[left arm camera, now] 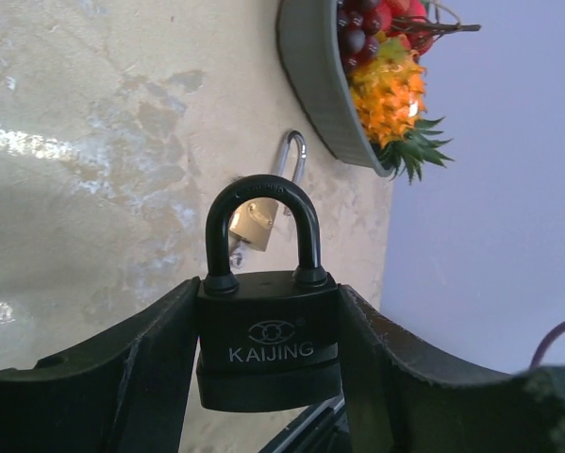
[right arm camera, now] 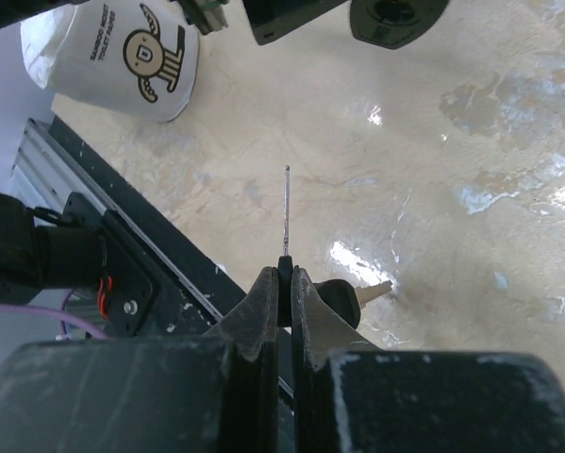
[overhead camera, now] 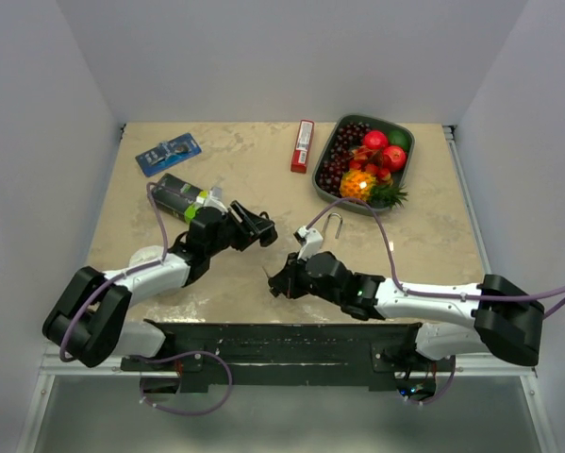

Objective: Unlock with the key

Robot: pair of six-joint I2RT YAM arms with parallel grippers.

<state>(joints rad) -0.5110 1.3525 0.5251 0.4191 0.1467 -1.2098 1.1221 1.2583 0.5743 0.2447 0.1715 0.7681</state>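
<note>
A black padlock marked KAIJING stands upright with its shackle closed, and my left gripper is shut on its body from both sides. In the top view that gripper hovers left of centre, pointing right. My right gripper faces it from a short way off. It is shut on the black head of the key, whose thin blade sticks out edge-on toward the left arm. A second key hangs beside the right finger. Key and padlock are apart.
A brass padlock with an open silver shackle lies behind the right arm. A grey fruit bowl sits back right, a red bar at back centre, a blue packet and a white toilet-paper pack at left.
</note>
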